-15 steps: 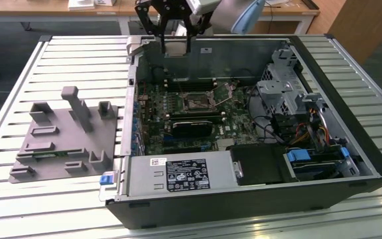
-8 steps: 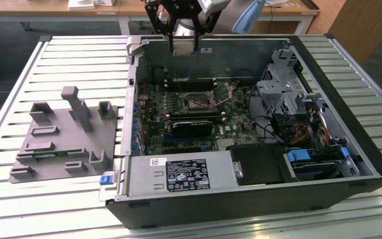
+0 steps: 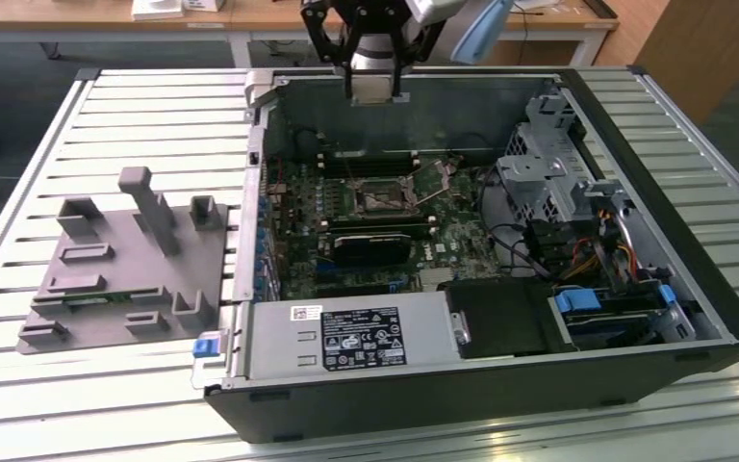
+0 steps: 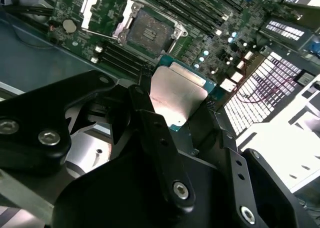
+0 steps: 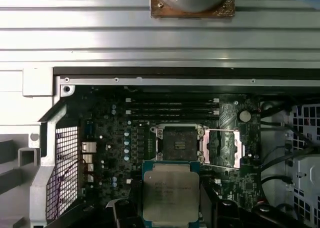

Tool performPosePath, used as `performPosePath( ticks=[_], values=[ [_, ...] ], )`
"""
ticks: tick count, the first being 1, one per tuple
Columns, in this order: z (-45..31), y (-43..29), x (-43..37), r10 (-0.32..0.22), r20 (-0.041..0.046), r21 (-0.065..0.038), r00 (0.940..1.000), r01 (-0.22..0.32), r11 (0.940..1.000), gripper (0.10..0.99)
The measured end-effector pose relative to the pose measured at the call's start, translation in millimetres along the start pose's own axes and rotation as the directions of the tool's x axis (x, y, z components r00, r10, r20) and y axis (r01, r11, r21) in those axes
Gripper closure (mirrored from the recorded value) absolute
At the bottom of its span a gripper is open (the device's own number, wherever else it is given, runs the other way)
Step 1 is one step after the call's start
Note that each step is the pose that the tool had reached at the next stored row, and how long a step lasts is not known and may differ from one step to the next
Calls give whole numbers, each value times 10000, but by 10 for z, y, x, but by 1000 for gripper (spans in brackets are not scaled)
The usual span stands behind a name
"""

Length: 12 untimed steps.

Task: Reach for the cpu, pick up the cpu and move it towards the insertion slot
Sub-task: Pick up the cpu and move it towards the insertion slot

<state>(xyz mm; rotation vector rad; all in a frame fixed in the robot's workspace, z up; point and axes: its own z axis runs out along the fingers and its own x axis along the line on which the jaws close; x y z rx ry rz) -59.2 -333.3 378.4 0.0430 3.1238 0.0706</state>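
My gripper (image 3: 372,85) hangs above the motherboard of the open computer case (image 3: 677,241), shut on the cpu (image 3: 372,89). The cpu is a flat square chip with a silvery top and a teal rim, held by its edges between the black fingers (image 4: 145,113). In both wrist views the cpu (image 5: 170,193) (image 4: 177,95) sits in the air above the motherboard, close to the insertion slot (image 5: 179,143) (image 4: 147,28). That socket has a dark centre and its metal frame stands open. In the exterior view the insertion slot (image 3: 380,197) lies nearer the camera than the gripper.
A grey fixture plate (image 3: 126,260) with upright blocks lies on the slatted table (image 3: 36,404) at the exterior view's left. Inside the case are memory slots (image 3: 369,159), a long black card (image 3: 369,245), a power supply (image 3: 344,337) and a drive cage (image 3: 543,183) with cables.
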Motion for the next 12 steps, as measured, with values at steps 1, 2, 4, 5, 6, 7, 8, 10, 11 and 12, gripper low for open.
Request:
performPosePath(
  ticks=[1,2,4,5,6,7,8,10,11,12],
  values=[
    [0,4,-21,2,5,0,10000,-2,10000,545],
    [2,9,-41,5,12,-2,10000,-5,10000,545],
    [3,17,-80,11,27,-3,10000,-11,10000,545],
    [4,21,-100,14,34,-4,10000,-14,10000,545],
    [4,25,-116,18,42,-4,10000,-18,10000,545],
    [5,28,-128,21,51,-5,10000,-21,10000,545],
    [5,30,-130,24,53,-4,10000,-24,10000,545],
    [5,29,-130,26,54,-4,10000,-26,10000,545],
    [5,29,-130,28,54,-4,10000,-28,10000,545],
    [5,30,-130,28,55,-5,10000,-28,10000,545]
  ],
)
